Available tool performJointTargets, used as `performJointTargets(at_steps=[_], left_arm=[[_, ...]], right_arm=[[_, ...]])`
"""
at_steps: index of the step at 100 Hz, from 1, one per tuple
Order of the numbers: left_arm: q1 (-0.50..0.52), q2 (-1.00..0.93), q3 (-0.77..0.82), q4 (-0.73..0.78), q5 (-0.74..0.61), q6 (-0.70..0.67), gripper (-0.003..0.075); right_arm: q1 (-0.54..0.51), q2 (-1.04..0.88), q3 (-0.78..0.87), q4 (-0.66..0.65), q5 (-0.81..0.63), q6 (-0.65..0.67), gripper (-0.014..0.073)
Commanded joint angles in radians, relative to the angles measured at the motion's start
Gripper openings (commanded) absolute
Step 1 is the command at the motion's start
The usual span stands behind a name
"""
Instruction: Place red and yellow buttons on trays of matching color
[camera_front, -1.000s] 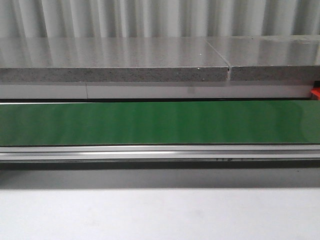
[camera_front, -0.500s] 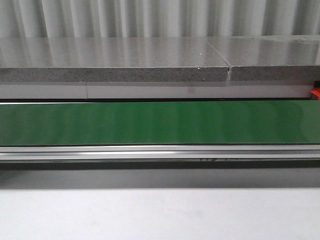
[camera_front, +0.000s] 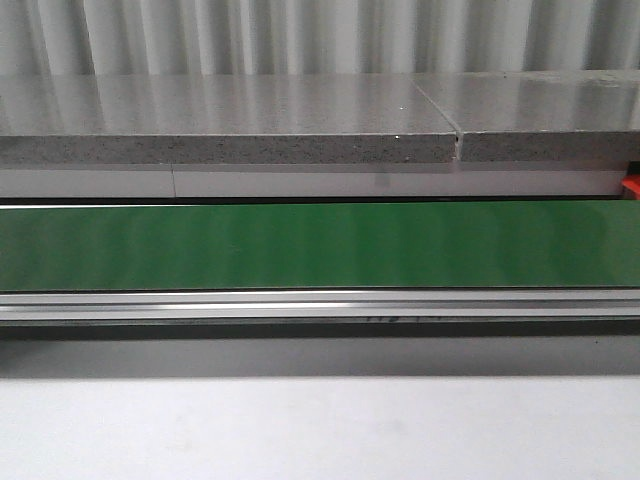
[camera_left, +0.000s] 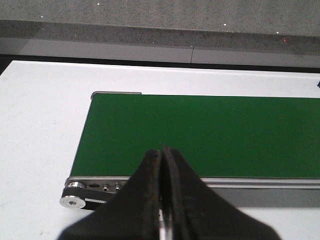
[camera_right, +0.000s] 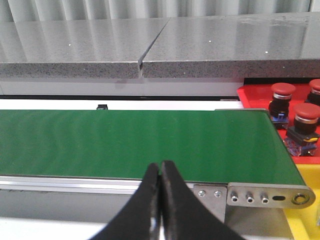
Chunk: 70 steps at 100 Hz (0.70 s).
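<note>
Fingers (camera_left: 150, 190) of the left gripper (camera_left: 161, 152) pressed together, nothing between them, hanging over the near edge of the green belt (camera_left: 200, 135) close to its end roller (camera_left: 73, 200). Same story on the right gripper (camera_right: 160, 167): black fingers (camera_right: 172, 200) shut tight and empty, poised above the belt's near rail (camera_right: 75, 184) toward the other end. Belt surface bare from end to end in the front view, just green between the grey stone ledge (camera_front: 230, 125) and the white table (camera_front: 320, 430). Three red buttons (camera_right: 305, 122) sitting upright in the red tray (camera_right: 250, 95), just past the belt's end on the right. Sliver of yellow tray (camera_right: 305, 220) showing nearer, below the belt's end bracket; contents out of frame, cannot tell. Only an orange-red speck of the red tray at the right edge in the front view.
</note>
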<state>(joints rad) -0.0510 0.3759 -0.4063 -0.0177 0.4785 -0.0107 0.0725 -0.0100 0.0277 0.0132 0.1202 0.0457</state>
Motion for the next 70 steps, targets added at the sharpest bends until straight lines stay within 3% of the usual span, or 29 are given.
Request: performJointTargets(at_steps=[1,46,70], left_arm=[[-0.008,0.004,-0.027,-0.011,-0.079,-0.001,-0.0021],[-0.008,0.004,-0.025,-0.011,-0.079,-0.001,-0.0021],[-0.004,-0.06,0.092,-0.005,-0.331,-0.001,-0.0021]], right_arm=[[0.002,-0.01,-0.016,-0.013,-0.088,-0.003,-0.0068],[0.002,-0.01,-0.016,-0.013,-0.087,-0.003,-0.0068],[0.002,-0.01,-0.016,-0.013,-0.087,-0.003,-0.0068]])
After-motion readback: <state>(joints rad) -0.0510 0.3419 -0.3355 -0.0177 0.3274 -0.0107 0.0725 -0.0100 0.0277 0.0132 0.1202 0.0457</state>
